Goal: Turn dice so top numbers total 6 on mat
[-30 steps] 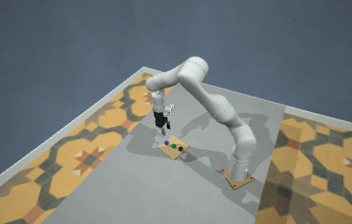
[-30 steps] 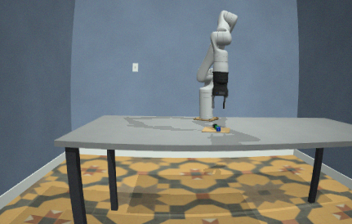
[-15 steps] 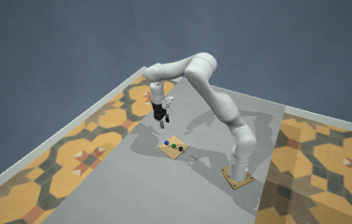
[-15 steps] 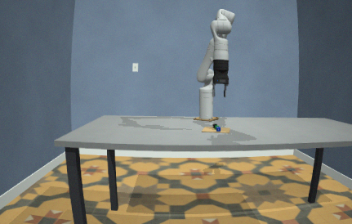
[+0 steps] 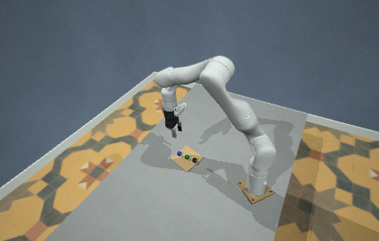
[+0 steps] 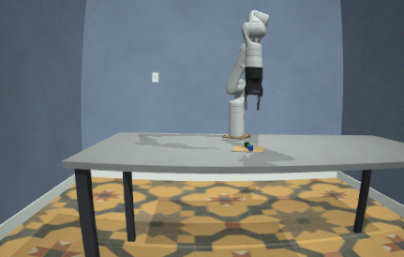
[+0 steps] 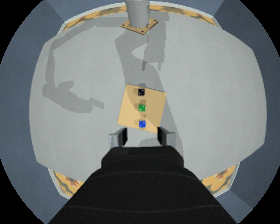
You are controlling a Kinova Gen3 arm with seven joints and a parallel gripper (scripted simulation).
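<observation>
A tan mat (image 5: 187, 167) (image 6: 259, 150) (image 7: 124, 117) lies on the grey table. A blue die (image 5: 178, 153) (image 6: 250, 148) (image 7: 142, 124), a green die (image 5: 186, 157) (image 7: 142, 108) and a black die (image 5: 194, 160) (image 7: 141, 92) stand in a row on it, apart from each other. The blue die is nearest the gripper in the wrist view, the black die nearest the arm's base. The numbers on top are too small to read. My gripper (image 5: 177, 132) (image 7: 142, 133) is open and empty, high above the table. In the exterior view the fingers point down well above the mat.
The arm's base plate (image 5: 253, 200) (image 6: 227, 137) (image 7: 143, 32) is fixed to the table (image 5: 120, 198) (image 6: 161, 157) (image 7: 216, 100) beyond the black die. The arm arches high over the table from the base to the gripper. Shadows of the arm fall across the table and mat.
</observation>
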